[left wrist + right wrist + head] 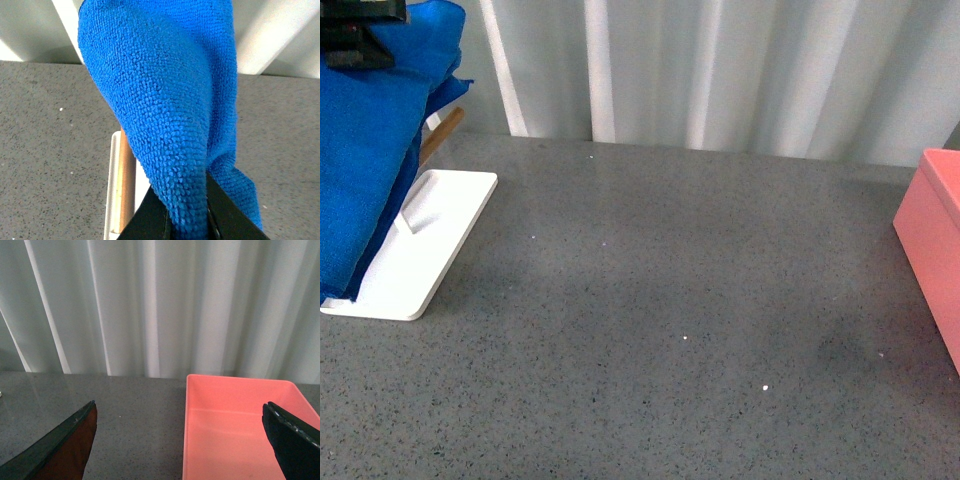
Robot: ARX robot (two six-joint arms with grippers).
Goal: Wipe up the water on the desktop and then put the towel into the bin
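Left gripper (189, 222) pinches towel (365, 160) in the upper left of front view, hanging over white tray (435, 235) and wooden rod (442, 133). Right gripper (179, 407) jaws spread wide, bin (235, 425) ahead. Desktop (670, 330) between tray and bin.

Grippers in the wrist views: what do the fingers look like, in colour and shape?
The left gripper has two matte black, wedge-shaped fingers. The right gripper has similar black, tapered fingers; one shows a reddish-brown inner face, the other a pale edge line. No cables or markings are visible.
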